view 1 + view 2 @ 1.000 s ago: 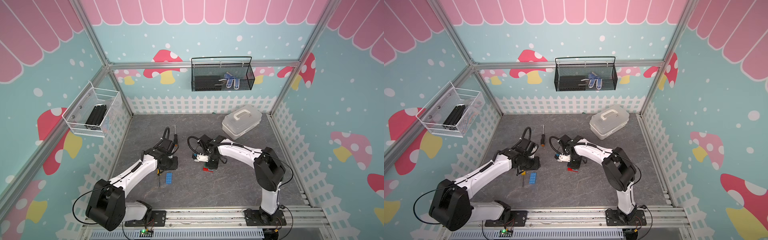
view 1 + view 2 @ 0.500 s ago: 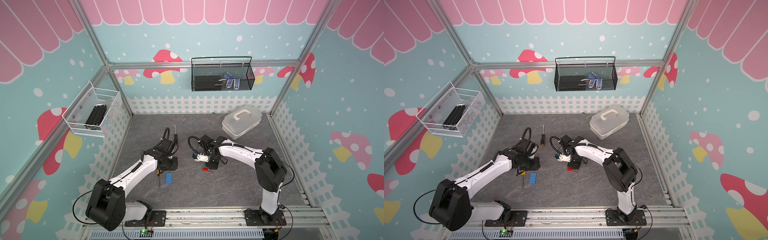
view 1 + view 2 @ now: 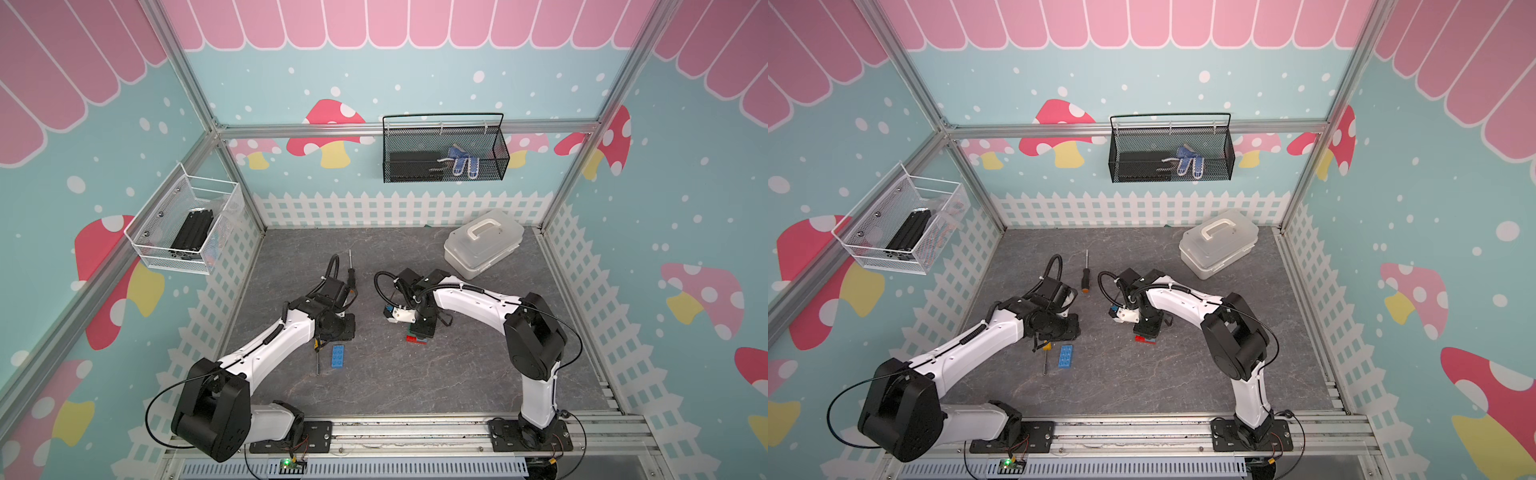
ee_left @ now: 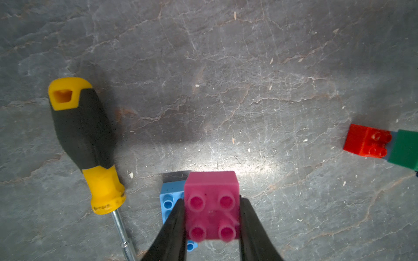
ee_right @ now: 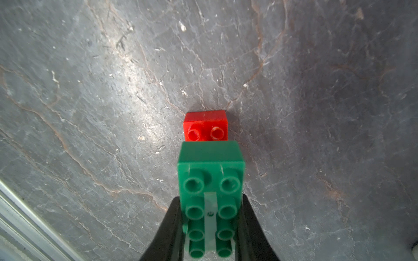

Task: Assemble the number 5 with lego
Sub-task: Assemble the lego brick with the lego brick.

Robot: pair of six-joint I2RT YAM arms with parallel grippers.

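- A left end effector (image 4: 212,203) is closed on a short square pink studded plastic brick (image 4: 211,185), its two black fingers pressing opposite sides, studs facing the wrist camera.
- The pink brick hangs above the grey stone-patterned table (image 3: 415,386). A long light-blue studded plastic brick (image 3: 338,356) lies loose on the table below it and is partly hidden by it in the left wrist view.
- Just beside the blue brick lies a screwdriver with a yellow and black handle (image 4: 83,135). It is not part of the build.
- A right end effector (image 5: 210,200) is clamped on a long green studded plastic brick (image 5: 210,167), gripping its long sides.
- The green brick sits over a long red studded plastic brick (image 5: 205,124) that rests on the table, with one red end and two studs showing beyond it.
- In the left wrist view a thin bluish sliver shows between red and green. It may be the short blue brick, but too little shows to be sure.
- Whether the green brick is fully pressed down cannot be told from these views.
- Judged progress: roughly the lower half of the number 5 is stacked, with the red row down and the green row at or near its place.
- What seems left: seat the pink brick on the green row, then cap the stack with the long blue brick.
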